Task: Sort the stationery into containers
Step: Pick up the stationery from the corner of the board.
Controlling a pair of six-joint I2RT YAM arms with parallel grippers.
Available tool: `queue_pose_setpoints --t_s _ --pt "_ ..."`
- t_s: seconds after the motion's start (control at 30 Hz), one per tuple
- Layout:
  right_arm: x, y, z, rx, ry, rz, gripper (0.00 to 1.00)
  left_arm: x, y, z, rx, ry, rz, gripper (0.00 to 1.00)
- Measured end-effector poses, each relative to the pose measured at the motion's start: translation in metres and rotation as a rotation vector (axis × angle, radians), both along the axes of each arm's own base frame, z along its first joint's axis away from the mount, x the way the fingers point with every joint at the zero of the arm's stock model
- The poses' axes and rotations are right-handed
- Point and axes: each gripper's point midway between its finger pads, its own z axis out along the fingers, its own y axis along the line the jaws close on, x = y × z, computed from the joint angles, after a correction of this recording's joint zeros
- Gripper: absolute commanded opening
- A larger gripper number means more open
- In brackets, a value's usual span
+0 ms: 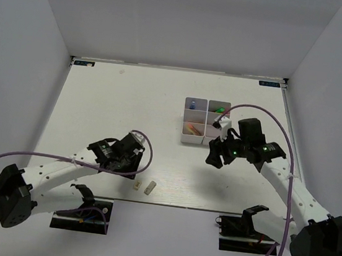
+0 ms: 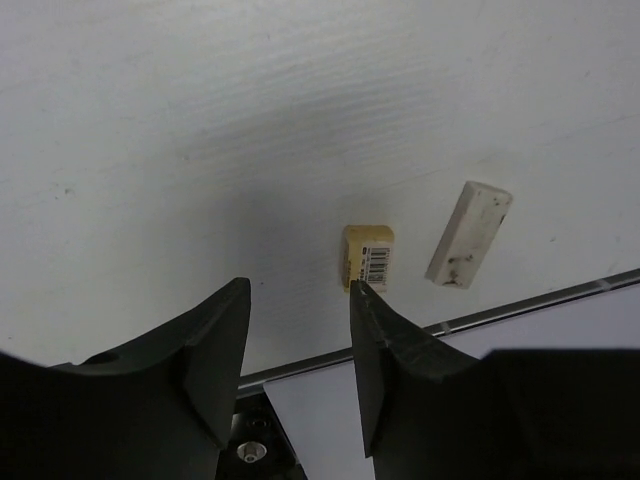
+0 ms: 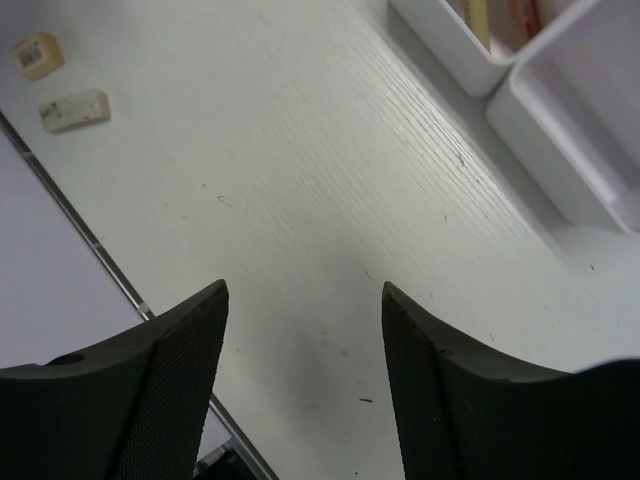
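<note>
Two erasers lie near the table's front edge: a yellow eraser (image 1: 136, 185) with a barcode sleeve and a white eraser (image 1: 149, 188) to its right. My left gripper (image 1: 130, 168) is open and empty just left of and above them; in the left wrist view the yellow eraser (image 2: 368, 256) sits by my right fingertip (image 2: 362, 292), with the white eraser (image 2: 469, 234) further right. The white compartment box (image 1: 204, 121) holds several coloured pens. My right gripper (image 1: 213, 153) is open and empty, well above bare table just in front of the box (image 3: 470, 70).
The table's front edge with its metal strip (image 2: 520, 308) runs just in front of the erasers, and it shows in the right wrist view (image 3: 60, 195). That view also shows both erasers far off at upper left, yellow (image 3: 38, 55) and white (image 3: 74, 110). White walls enclose the table.
</note>
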Motion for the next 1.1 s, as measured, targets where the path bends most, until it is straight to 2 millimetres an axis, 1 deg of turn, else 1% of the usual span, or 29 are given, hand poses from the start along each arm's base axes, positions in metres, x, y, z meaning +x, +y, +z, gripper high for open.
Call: queue_pose_setpoints --t_s 0.03,0.1,0.23,0.37,0.53,0.7,0.93,1.03,1.07,1.1 --pt "-0.003 -0.007 -0.005 -0.011 0.001 -0.017 0.67 -0.003 0.000 -0.004 0.017 0.012 -0.003 0.55" --pt "-0.002 -0.015 -0.008 -0.023 -0.012 -0.049 0.67 -0.010 -0.003 -0.012 0.048 0.036 -0.022 0.55" --pt "0.010 -0.025 0.001 -0.016 -0.070 -0.103 0.68 -0.019 -0.010 -0.025 0.098 0.078 -0.050 0.55" --pt "0.015 -0.031 0.003 -0.014 -0.077 -0.134 0.68 -0.021 -0.017 -0.034 0.118 0.099 -0.057 0.55" --pt "0.017 -0.034 0.003 -0.009 -0.074 -0.146 0.70 -0.019 -0.027 -0.035 0.084 0.093 -0.044 0.57" --pt "0.016 -0.032 0.004 0.003 -0.069 -0.140 0.70 -0.016 -0.037 -0.035 0.046 0.088 -0.036 0.57" --pt "0.016 -0.032 0.004 0.009 -0.065 -0.140 0.71 -0.020 -0.036 -0.048 0.094 0.112 -0.042 0.57" --pt "0.016 -0.033 0.005 0.013 -0.063 -0.140 0.71 -0.022 -0.032 -0.053 0.129 0.122 -0.044 0.49" --pt "0.016 -0.033 0.005 0.015 -0.063 -0.141 0.71 -0.022 -0.031 -0.053 0.134 0.120 -0.044 0.40" --pt "0.016 -0.033 0.005 0.016 -0.062 -0.141 0.71 -0.022 -0.030 -0.054 0.138 0.117 -0.040 0.34"
